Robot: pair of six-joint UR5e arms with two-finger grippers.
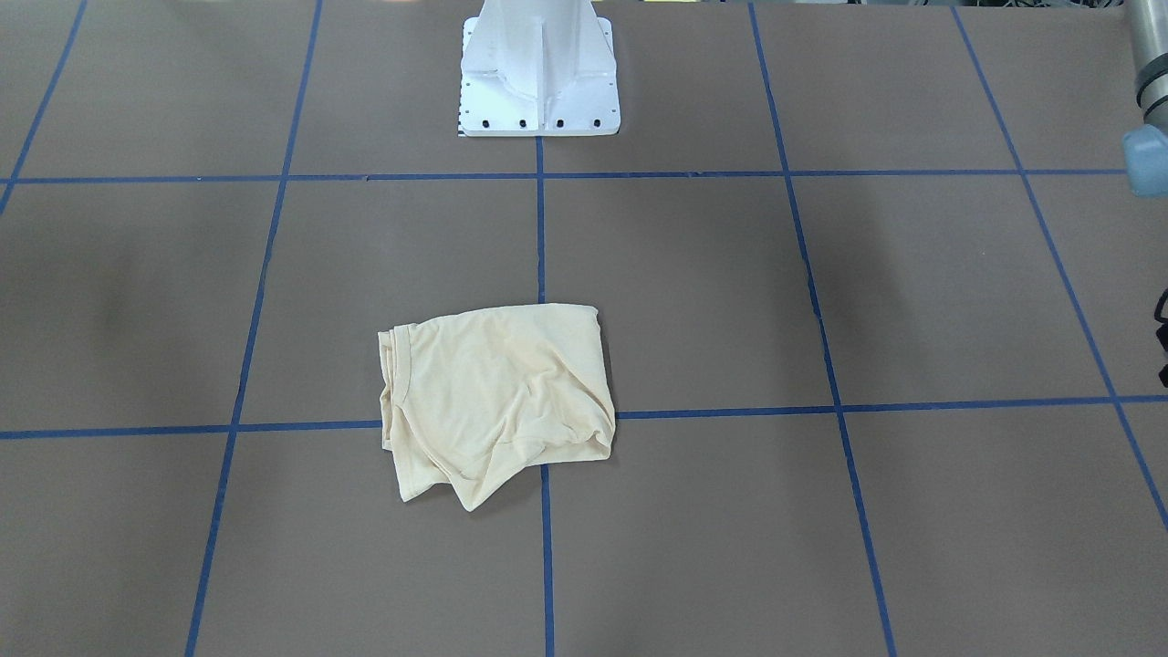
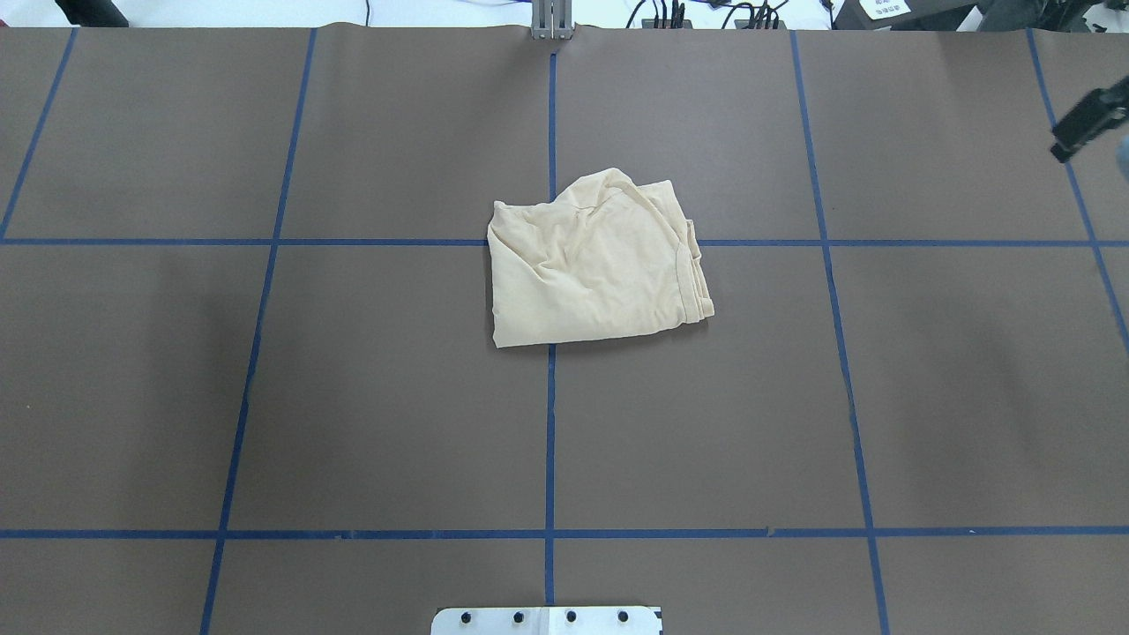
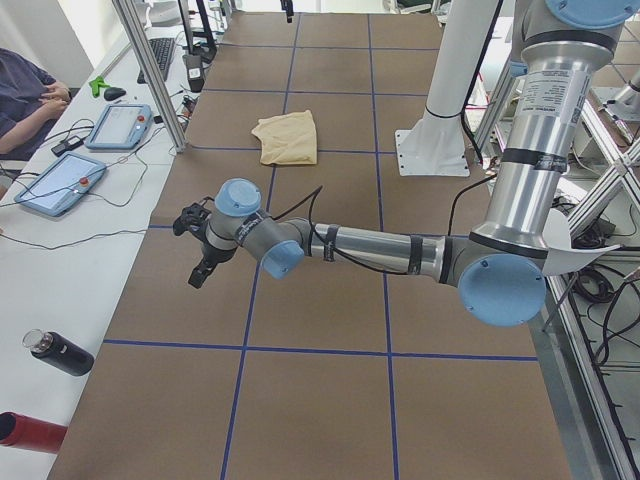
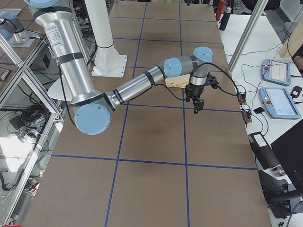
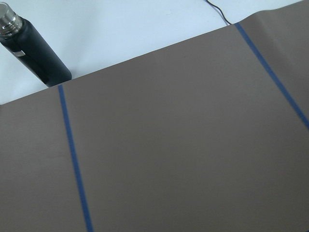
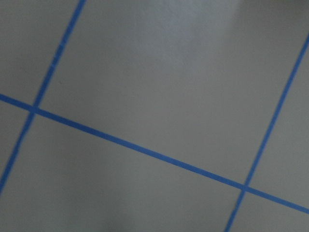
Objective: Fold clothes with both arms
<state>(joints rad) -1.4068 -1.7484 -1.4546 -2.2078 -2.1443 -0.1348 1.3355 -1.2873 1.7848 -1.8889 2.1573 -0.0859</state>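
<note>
The pale cream-yellow thin shirt (image 2: 600, 265) lies folded small in the middle of the brown table (image 2: 265, 397), far from every edge. The black left gripper (image 3: 200, 270) and black right gripper (image 4: 196, 106) hang near the table's two ends with nothing in them, likely to leave the fold alone. They are both open.

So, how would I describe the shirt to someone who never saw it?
From the white base pedestal, follow the blue tape line to the middle of the table. There a folded cream-yellow shirt covers a tape crossing. It is the only cloth there.
</note>
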